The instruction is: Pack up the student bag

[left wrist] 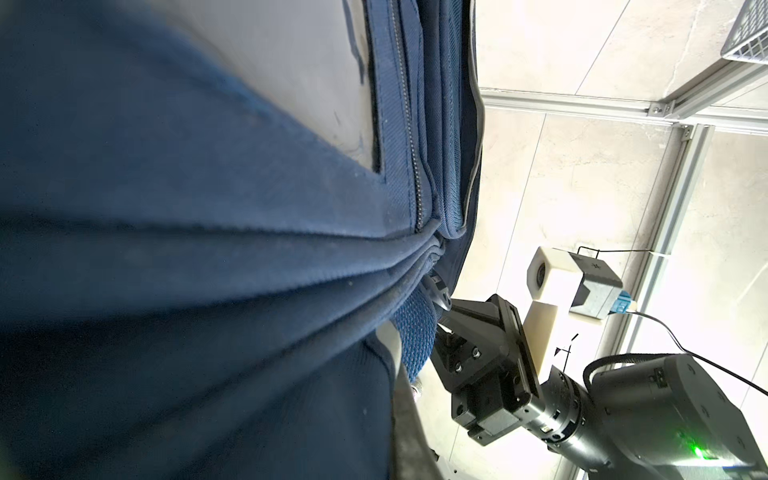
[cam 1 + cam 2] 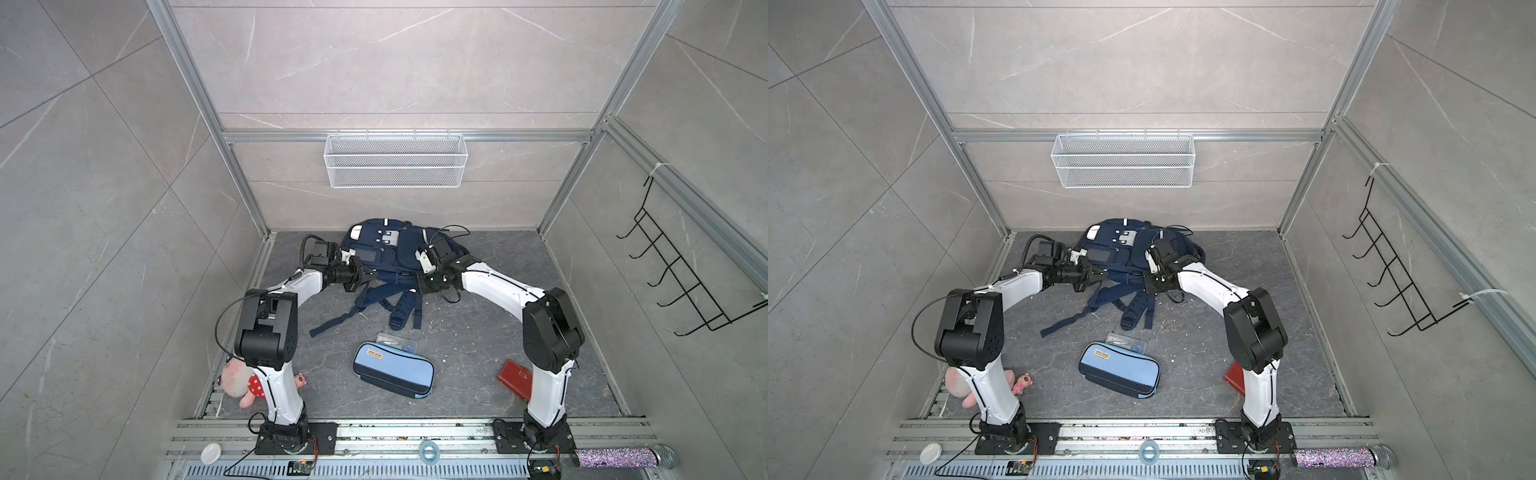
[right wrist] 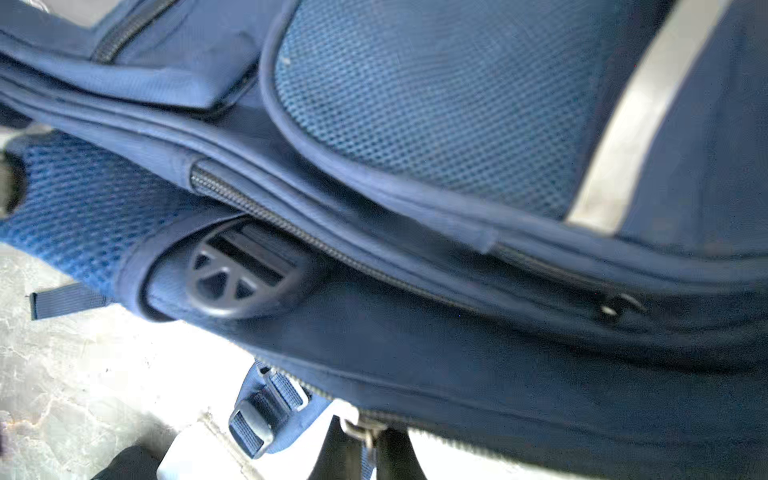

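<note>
The backpack point(image 2: 380, 253) is seen at the middle of both top views, against the back wall, with its straps trailing down toward the pencil case point(image 2: 392, 368). The left gripper point(image 2: 370, 274) is shown fully closed at the bag's lower left edge, apparently pinching fabric, though the pinch itself is hidden. The right gripper point(image 3: 368, 446) is clamped on a zip pull point(image 3: 365, 428) at the bottom centre of the right wrist view. Opening this zip is judged to be the step in hand. The pull is best drawn along the line of the teeth, with the fabric held taut from the opposite side, so that the slider is not jammed. A small tan label point(image 2: 374, 354) is carried on the pencil case, but its writing cannot be read.
</note>
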Controlling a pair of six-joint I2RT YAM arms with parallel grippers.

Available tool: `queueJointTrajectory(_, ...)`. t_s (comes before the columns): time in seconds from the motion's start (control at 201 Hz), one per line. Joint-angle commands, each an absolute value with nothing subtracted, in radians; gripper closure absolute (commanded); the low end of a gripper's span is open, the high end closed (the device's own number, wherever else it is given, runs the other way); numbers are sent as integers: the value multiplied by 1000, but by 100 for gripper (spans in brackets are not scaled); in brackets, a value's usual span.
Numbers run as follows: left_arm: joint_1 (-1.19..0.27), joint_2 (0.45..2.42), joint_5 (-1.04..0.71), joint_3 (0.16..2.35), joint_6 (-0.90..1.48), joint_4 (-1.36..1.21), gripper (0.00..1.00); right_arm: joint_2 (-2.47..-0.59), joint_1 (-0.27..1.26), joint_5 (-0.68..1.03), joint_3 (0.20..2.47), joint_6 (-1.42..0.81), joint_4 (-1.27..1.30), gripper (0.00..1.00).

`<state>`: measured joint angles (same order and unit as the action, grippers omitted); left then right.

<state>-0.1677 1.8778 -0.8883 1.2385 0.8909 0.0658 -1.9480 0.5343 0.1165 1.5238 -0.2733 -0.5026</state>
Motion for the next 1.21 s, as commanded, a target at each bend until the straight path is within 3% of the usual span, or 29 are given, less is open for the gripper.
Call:
queueJointTrajectory(0.0,-155,1797,-925,1242,903,-12,100,-1910,509,72,1530,-290,-551,96)
queueJointTrajectory(0.762,-101,1875,-747,1320,899,70,100,-1736,226,-7,1294,-437,-542,100)
queueJointTrajectory(0.991,-109,1925,-586,1484,730,219,100,-1649,275,-5,1246,-420,-546,100)
queueJointTrajectory(1.205,-109,2113,-516,1724,692,278,100,-1712,379,-17,1289,-431,-578,100)
